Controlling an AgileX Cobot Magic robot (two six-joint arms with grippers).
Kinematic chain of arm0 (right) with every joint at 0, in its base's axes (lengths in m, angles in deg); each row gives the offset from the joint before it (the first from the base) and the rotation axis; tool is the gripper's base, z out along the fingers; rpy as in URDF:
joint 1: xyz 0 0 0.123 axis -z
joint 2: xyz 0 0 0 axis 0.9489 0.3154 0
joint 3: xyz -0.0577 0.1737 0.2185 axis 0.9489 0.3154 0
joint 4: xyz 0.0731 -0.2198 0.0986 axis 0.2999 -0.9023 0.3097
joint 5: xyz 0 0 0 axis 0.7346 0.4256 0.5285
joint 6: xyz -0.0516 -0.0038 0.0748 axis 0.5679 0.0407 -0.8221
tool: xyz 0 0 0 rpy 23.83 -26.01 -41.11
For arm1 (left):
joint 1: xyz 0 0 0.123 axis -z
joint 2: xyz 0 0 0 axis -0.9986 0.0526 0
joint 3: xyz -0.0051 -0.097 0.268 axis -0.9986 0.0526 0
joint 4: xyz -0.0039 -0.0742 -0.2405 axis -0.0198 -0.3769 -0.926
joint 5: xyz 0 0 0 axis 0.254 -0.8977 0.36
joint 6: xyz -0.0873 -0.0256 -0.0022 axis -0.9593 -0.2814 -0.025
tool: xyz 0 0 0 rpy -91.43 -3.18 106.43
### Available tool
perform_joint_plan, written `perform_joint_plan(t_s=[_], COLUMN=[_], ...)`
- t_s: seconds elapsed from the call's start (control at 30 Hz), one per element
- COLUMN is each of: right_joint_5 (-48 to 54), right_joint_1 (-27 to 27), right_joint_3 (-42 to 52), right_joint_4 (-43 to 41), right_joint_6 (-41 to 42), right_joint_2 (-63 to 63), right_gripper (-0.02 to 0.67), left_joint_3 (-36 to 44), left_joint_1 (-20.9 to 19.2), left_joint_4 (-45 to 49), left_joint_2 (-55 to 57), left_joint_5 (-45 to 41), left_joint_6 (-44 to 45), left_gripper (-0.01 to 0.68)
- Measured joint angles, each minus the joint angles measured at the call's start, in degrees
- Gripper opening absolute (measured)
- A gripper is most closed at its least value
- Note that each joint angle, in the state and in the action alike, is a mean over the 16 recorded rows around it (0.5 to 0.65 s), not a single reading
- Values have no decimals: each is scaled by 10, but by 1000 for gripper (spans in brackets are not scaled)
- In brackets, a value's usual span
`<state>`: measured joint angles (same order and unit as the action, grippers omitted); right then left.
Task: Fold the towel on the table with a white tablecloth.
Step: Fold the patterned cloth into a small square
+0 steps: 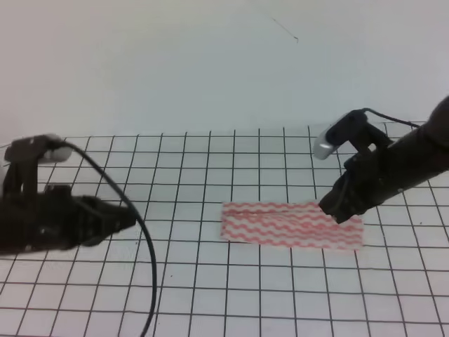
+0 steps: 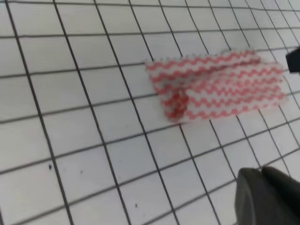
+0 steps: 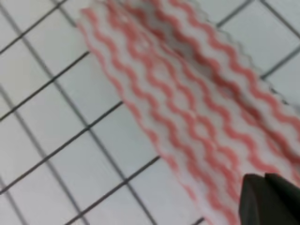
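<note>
Towel point(image 1: 291, 225) lies as a narrow folded strip on my bench point(image 1: 210, 295), right of centre in the high view; my right gripper point(image 1: 338, 208) sits at its far right end, grip unclear. Left gripper point(image 1: 119, 217) waits well apart, seemingly closed. Left wrist view: layers look loose and could spring open. Right wrist view: stripes blurred; I might snag one layer.

One towel point(image 1: 291, 225), one white tablecloth point(image 1: 210, 295), two tools: left point(image 1: 130, 219), right point(image 1: 335, 209)

light: bright, even | shadows: faint | focus: right wrist view blurred | exterior: soft
</note>
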<state>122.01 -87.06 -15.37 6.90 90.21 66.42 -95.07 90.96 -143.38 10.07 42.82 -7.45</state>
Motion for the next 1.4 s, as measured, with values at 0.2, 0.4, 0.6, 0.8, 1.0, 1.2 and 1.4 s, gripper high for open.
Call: perform_joint_plan(t_s=[0.2,0.4,0.6,0.8,1.0,1.2,1.4], right_joint_5=[55,116,137,137,151,184,214], right_joint_1=[-9,-40,-78,-99,-102,-102,-105], right_joint_3=[-73,-159,-239,-313,-368,-395,-398], right_joint_4=[-23,-43,-69,-97,-111,-117,-117], right_joint_6=[1,1,-21,-56,-83,-90,-84], right_joint_2=[40,96,156,210,241,250,252], right_gripper=[2,0,0,0,0,0,0], left_joint_3=[-60,-89,-94,-94,-94,-94,-94], left_joint_1=[0,0,0,0,0,0,0], left_joint_4=[-32,-57,-63,-61,-60,-60,-60], left_joint_2=[82,124,133,133,133,133,133], left_joint_5=[-29,-56,-74,-84,-91,-92,-92], left_joint_6=[42,67,74,74,74,75,75], left_gripper=[-2,-2,-2,-2,-2,-2,-2])
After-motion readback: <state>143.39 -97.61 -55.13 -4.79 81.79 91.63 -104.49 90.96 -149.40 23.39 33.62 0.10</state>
